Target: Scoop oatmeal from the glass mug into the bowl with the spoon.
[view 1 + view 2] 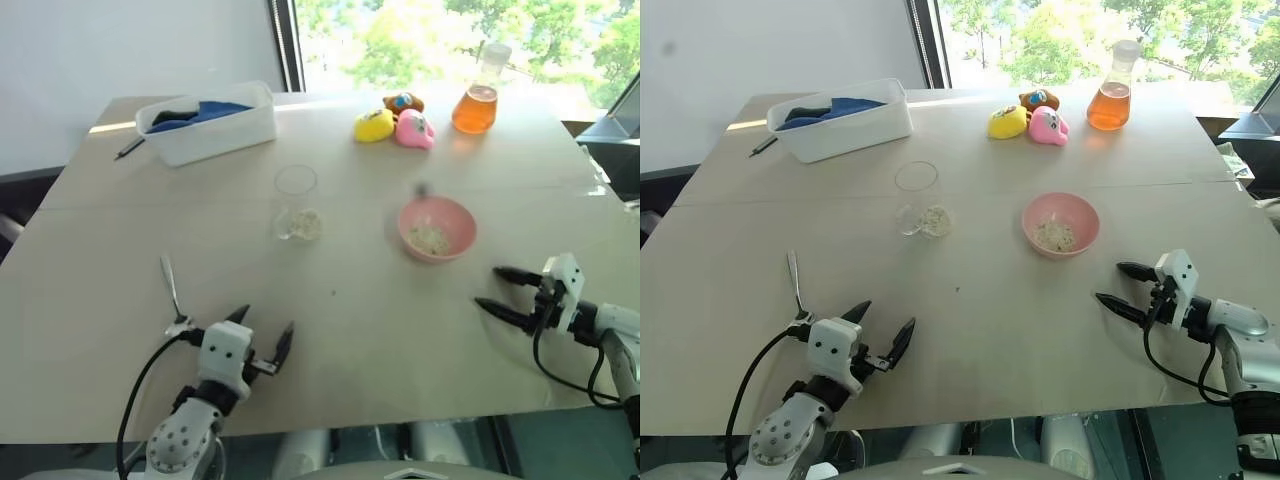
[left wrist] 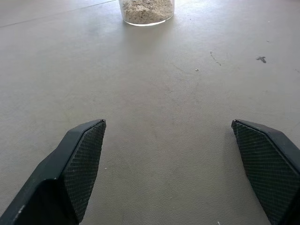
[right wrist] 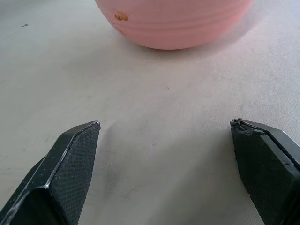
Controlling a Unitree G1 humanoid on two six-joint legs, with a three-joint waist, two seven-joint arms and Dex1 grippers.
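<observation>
The clear glass mug (image 1: pixel 297 204) stands mid-table with pale oatmeal (image 1: pixel 306 224) in its bottom; its base also shows in the left wrist view (image 2: pixel 146 12). To its right sits the pink bowl (image 1: pixel 437 228), holding a small clump of flakes (image 1: pixel 430 239); its outer wall appears in the right wrist view (image 3: pixel 173 23). The silver spoon (image 1: pixel 172 288) lies flat on the table at the near left. My left gripper (image 1: pixel 263 333) is open and empty just right of the spoon's near end. My right gripper (image 1: pixel 493 289) is open and empty, right of the bowl and nearer than it.
A white tub (image 1: pixel 208 122) with blue cloth stands at the back left, a dark pen (image 1: pixel 129 148) beside it. Rubber toys (image 1: pixel 395 122) and a flask of orange liquid (image 1: pixel 476 103) stand at the back. The table's (image 1: pixel 360 330) near edge runs just behind both grippers.
</observation>
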